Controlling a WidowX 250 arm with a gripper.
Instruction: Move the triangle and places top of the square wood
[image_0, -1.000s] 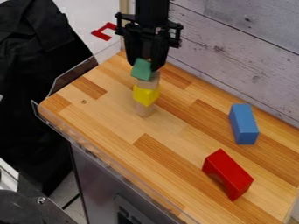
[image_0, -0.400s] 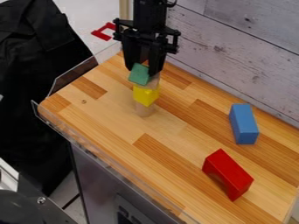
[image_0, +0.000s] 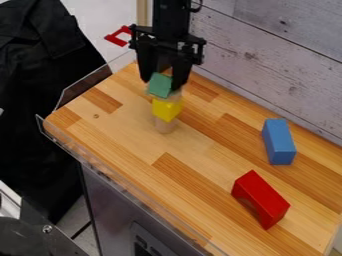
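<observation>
In the camera view, a black claw (image_0: 161, 83) with fingers apart, a small matte green block (image_0: 159, 86) between them, slanted, flat-faced and sharp-cornered, topping a stack, a yellow block (image_0: 166, 108) and pale wooden cylinder (image_0: 165, 125) beneath the claw

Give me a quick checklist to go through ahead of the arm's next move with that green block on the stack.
1. Green block above the yellow block: ok.
2. Yellow block on the wooden piece at the bottom: ok.
3. Green block sitting flat on the pale wood under it: cannot tell; it looks tilted.
4. Green block free of the gripper: cannot tell; they overlap in this view.
5. Blue block and red block away from the stack: ok.
</observation>
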